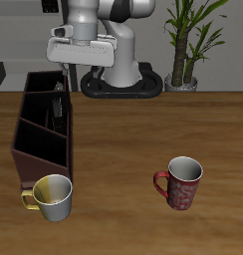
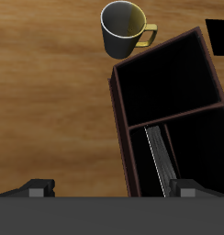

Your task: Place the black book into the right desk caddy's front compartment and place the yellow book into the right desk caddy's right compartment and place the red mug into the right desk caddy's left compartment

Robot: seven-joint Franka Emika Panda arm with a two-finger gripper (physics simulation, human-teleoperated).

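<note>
The right desk caddy [image 1: 24, 149] [image 2: 120, 110] is a long dark brown box near the table's side edge. My gripper [image 1: 62, 92] [image 2: 112, 186] hangs open high up by its back end, off to the side, fingers wide apart with nothing between them. The black book [image 2: 160, 156] [image 1: 59, 112] stands on edge in the front compartment, showing its pale page edges. The end section nearest the table's front edge [image 2: 169, 87] is dark and bare. The red mug [image 1: 180, 184] stands upright on the open table, well away from the caddy. The yellow book's top shows in the caddy's far end compartment.
A yellow-cream mug [image 1: 52, 196] [image 2: 123, 27] stands just off the caddy's end toward the table's front edge. A potted plant [image 1: 183, 45] sits at the back beside the robot's base [image 1: 119, 75].
</note>
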